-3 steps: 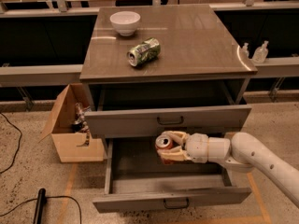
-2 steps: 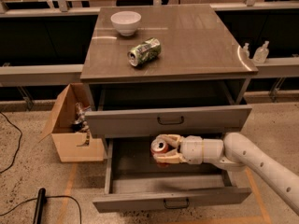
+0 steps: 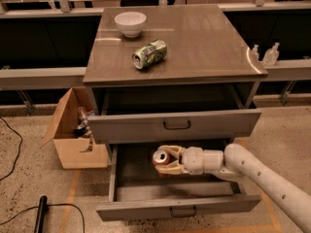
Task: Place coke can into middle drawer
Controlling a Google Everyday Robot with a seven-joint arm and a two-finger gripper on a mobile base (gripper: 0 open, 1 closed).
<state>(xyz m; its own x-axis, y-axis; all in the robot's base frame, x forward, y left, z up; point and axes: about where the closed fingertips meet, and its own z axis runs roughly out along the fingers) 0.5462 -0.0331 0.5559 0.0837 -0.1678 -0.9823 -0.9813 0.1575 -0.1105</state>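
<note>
Jaws clenched on the coke can (image 3: 161, 157), one finger each side, silver top tipped toward the camera. Gripper (image 3: 165, 163) sits inside the open middle drawer (image 3: 179, 208), over its left-centre part, behind its front panel. Can is within the middle drawer's outline; can't tell whether it touches the drawer floor. Arm (image 3: 252, 171) enters over the middle drawer's right side, running off toward the lower right. Upper drawer (image 3: 175, 125) directly above the middle drawer, pulled out part way, less far than the middle one, so its front overhangs the back of the middle drawer. Cabinet top (image 3: 209, 47) further above the middle drawer: green-and-white can (image 3: 149, 54) on its side near the centre, white bowl (image 3: 130, 23) toward the back left. Cardboard box (image 3: 73, 135) on the floor just left of the middle drawer, flaps open, clutter inside. Black cable (image 3: 29, 212) on the floor further left of the middle drawer.
</note>
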